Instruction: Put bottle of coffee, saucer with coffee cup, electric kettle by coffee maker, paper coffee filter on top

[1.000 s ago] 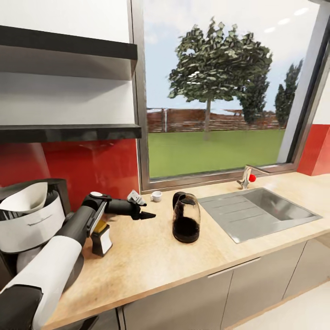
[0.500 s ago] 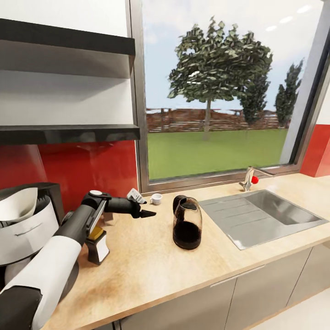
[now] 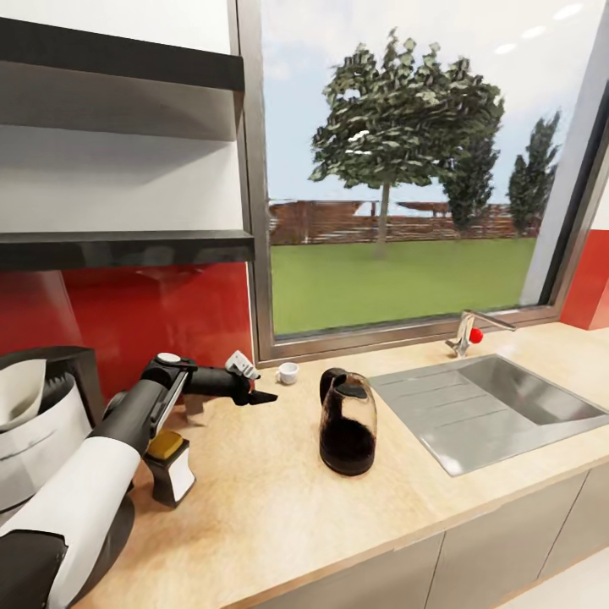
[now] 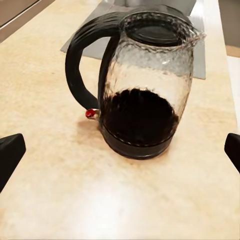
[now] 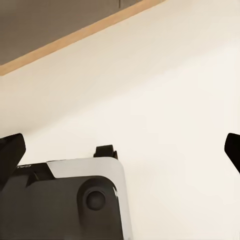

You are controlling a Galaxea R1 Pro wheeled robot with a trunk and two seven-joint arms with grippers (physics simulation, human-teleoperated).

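1. The kitchen countertop (image 3: pixel 279 499) spans the lower frame of the head view.
2. The coffee maker (image 3: pixel 38 440) sits at the left edge with the paper coffee filter (image 3: pixel 19 391) on top.
3. The electric kettle (image 3: pixel 347 421) stands at centre. It is likely heavy, slick, fragile glass, so grip the black handle.
4. The left gripper (image 3: pixel 258 395), left of centre, is spread wide and empty; the right gripper (image 5: pixel 120 147) is also spread.
5. The bottle of coffee (image 3: pixel 169 467) stands at lower left, its label unreadable.
6. The coffee cup (image 3: pixel 288 373) sits by the window.

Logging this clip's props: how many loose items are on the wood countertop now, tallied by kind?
Dark glass electric kettle: 1
Amber-topped coffee jar with white label: 1
Small white coffee cup: 1
White-bodied coffee maker with white paper filter on top: 1 each
Total: 5
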